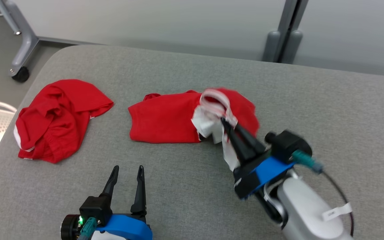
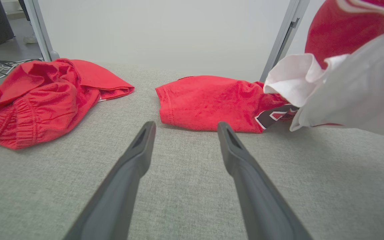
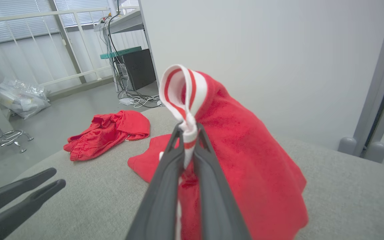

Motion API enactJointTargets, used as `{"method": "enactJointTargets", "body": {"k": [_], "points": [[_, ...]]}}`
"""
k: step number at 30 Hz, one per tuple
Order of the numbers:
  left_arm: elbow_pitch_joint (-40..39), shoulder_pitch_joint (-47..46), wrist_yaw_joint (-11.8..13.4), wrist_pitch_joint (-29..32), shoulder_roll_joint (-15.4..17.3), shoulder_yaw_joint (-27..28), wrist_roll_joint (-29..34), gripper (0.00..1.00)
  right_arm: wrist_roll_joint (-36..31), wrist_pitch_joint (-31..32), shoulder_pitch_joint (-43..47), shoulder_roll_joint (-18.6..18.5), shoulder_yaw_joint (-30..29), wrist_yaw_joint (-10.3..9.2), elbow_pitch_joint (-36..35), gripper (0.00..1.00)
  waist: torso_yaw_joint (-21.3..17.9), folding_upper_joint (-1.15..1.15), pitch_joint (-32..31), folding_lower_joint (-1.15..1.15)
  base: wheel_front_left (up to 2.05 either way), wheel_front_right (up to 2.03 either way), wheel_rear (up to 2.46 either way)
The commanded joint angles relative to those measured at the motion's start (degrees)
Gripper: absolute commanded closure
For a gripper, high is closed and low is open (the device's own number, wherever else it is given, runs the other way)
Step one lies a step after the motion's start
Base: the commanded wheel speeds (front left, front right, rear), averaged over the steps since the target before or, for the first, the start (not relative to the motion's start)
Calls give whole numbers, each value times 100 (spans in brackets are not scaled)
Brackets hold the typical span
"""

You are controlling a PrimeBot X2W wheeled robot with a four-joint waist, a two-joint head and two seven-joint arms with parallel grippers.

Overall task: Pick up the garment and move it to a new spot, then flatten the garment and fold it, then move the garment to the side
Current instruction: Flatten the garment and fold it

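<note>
Centre-right of grey cushion point(image 1: 312, 100) | red jersey point(image 1: 165, 120) partly lifted | right gripper point(image 1: 226, 122) clenched on striped collar point(image 3: 182, 87) | left gripper point(image 1: 127, 170) spread, empty | risk: thin pinch may slip, dropping jersey

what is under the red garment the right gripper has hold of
The garment is raised at its striped collar, pinched by the right gripper; beneath that end, grey cushion shows. Under the flat part, nothing can be seen.

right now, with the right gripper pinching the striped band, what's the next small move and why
Probably swing the right gripper to the right, lay the held end down and let go: it is shut on the striped band, and much of the red garment lies on the grey cushion.
</note>
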Motion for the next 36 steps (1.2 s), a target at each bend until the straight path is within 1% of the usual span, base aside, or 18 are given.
{"method": "enactJointTargets", "body": {"k": [1,4,6,9,11,13,14,15,16,17,19,22,23,25,27,34,36], "points": [[12,0,-33,-16,-3,3,-15,0,111,-7,-153,-21,-88,1,-187,100,-116,-1,-99,-1,0,0,0],[27,70,-16,-16,-1,22,-5,0,563,-6,-189,-25,-558,1,-556,100,-258,-1,-195,-1,0,0,0],[41,106,-23,-16,-3,50,3,0,769,-6,-138,-24,-964,1,-574,100,-343,-1,-245,-1,0,0,0],[40,122,-23,-16,-2,80,-13,0,731,-7,-18,-21,-1607,1,-330,100,-455,-1,-272,-1,0,0,0],[45,124,-38,-16,-2,83,-24,0,742,-6,94,-25,-2154,1,22,100,-513,-1,-262,-1,0,0,0],[48,106,-38,-16,-3,69,-37,0,591,-7,140,-57,-2731,1,485,100,-553,-1,-228,-1,0,0,0],[60,87,-45,-16,-1,54,-44,0,443,-7,142,-113,-2997,1,709,63,-567,-1,-203,-1,0,0,0],[66,66,-39,-16,-1,49,-45,0,294,-8,146,-153,-3242,1,929,0,-579,-1,-176,-1,0,0,0],[74,42,-38,-16,-1,41,-45,0,217,-8,139,-146,-3527,1,1108,0,-591,-1,-149,-1,0,0,0],[91,18,-44,-16,-1,33,-44,0,-6,-7,157,-202,-3739,2,1265,0,-598,-1,-119,-1,0,0,0],[108,-17,-44,-16,-2,27,-32,0,-213,-6,174,-185,-4120,1,1448,0,-612,-1,-68,-1,0,0,0],[127,-24,-44,-16,-1,48,-13,0,-569,-6,237,-143,-4426,1,1470,0,-633,-1,-14,-1,0,0,0],[129,-38,-47,-16,-1,54,-4,0,-659,-7,256,-125,-4446,1,1439,0,-640,-1,2,-1,0,0,0],[131,-56,-52,-16,-2,74,18,0,-751,-6,285,-73,-4324,1,1347,0,-657,-1,25,-1,0,0,0],[137,-76,-61,-16,-2,88,25,0,-774,-6,319,-42,-4058,1,1246,0,-675,-1,44,-1,0,0,0],[157,-133,-61,-16,-2,6,-17,0,-644,-6,466,-17,-3083,1,1126,0,-680,-1,88,-1,0,0,0],[151,-133,-52,-16,-1,-29,-50,0,-580,-6,595,-19,-2945,1,1114,0,-667,-1,91,-1,0,0,0]]}}
